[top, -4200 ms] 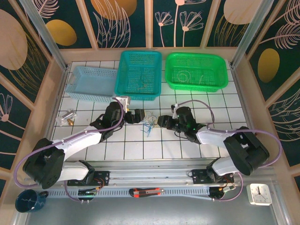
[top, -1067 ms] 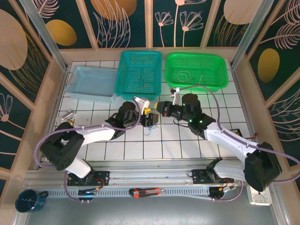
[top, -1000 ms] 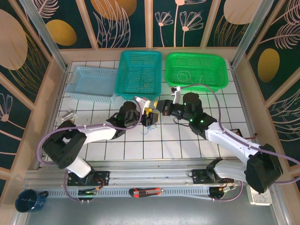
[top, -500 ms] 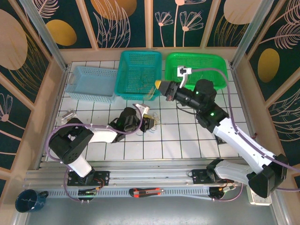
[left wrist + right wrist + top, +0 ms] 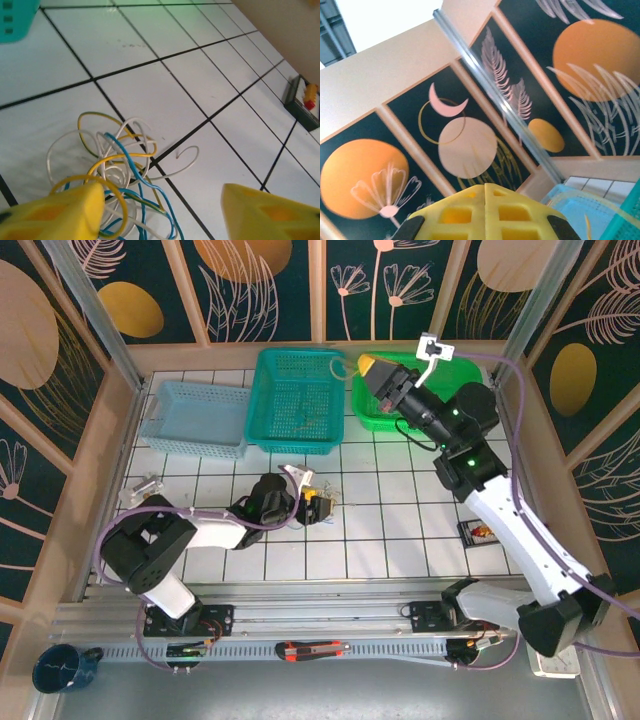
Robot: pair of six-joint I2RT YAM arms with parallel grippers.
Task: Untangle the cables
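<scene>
While my left gripper [image 5: 172,212] sits low over the white tiled table [image 5: 200,75] with its yellow jaws spread wide and nothing between them, the cables [image 5: 117,167], a knot of blue, yellow and white strands, lie on the tiles just beside one finger, a yellow loop against it. My right gripper [image 5: 373,368] hangs high above the green basket [image 5: 372,412], jaws pressed together; whether a strand is pinched there, I cannot tell.

My fingers [image 5: 55,215] are yellow; the cables [image 5: 117,167] blue, yellow and white; the bench [image 5: 150,35] white tiles, black-lined.
</scene>
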